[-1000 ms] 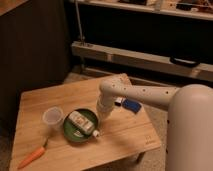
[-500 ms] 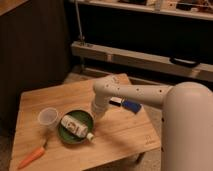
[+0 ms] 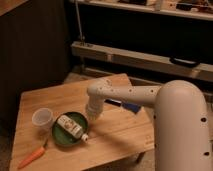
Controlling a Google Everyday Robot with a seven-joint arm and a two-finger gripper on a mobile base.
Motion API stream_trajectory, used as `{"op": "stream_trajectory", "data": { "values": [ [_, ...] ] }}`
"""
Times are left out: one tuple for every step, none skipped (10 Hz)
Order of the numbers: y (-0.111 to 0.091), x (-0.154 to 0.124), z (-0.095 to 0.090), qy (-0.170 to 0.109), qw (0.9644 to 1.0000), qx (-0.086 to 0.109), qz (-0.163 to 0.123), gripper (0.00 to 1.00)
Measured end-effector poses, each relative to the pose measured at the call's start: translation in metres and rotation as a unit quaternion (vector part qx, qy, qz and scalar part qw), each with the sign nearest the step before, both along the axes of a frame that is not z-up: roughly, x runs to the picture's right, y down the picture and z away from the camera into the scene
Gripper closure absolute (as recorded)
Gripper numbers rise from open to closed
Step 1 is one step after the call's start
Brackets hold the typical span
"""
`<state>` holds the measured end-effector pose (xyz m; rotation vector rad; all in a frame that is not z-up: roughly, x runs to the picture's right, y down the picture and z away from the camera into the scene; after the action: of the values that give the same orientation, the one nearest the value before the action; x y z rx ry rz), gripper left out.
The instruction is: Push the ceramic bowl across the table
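The ceramic bowl (image 3: 68, 130) sits on the left half of the desk (image 3: 120, 132), toward the front edge — a shallow, dark-green, glossy dish. Lying inside it is a small white bottle (image 3: 71, 126) with a label, tipped on its side, its cap end poking out over the bowl's right rim. Just beside the bowl on the left stands a translucent plastic cup (image 3: 42, 118), upright, its wall close to or touching the bowl's edge; I cannot tell which. Below that, near the desk's front left corner, an orange carrot (image 3: 32, 157) lies flat on the planks.

The white arm (image 3: 127, 95) reaches in from the right and bends down at the wrist, so the claw (image 3: 93, 116) hangs right at the bowl's right rim, low to the wood. How the claw is set I cannot tell — the wrist hides it. Something blue (image 3: 131, 106) shows behind the forearm.
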<state>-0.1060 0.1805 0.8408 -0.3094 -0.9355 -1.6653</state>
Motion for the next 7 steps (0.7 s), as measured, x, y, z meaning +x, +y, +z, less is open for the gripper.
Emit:
{"op": "stream_trajectory", "data": {
  "values": [
    [-0.001,-0.012,-0.004,-0.013,0.9999,0.005,-0.008,1.00],
    [-0.001,-0.023,-0.007,-0.024,0.9995,0.009,-0.016,1.00],
    [0.001,-0.039,-0.012,-0.041,0.9986,0.013,-0.031,1.00],
    [0.003,-0.047,-0.016,-0.051,0.9978,0.015,-0.040,1.00],
    [0.009,-0.058,-0.022,-0.063,0.9964,0.016,-0.054,1.00],
    [0.016,-0.071,-0.029,-0.076,0.9947,0.017,-0.068,1.00],
    [0.026,-0.088,-0.039,-0.092,0.9920,0.016,-0.085,1.00]
  ]
}}
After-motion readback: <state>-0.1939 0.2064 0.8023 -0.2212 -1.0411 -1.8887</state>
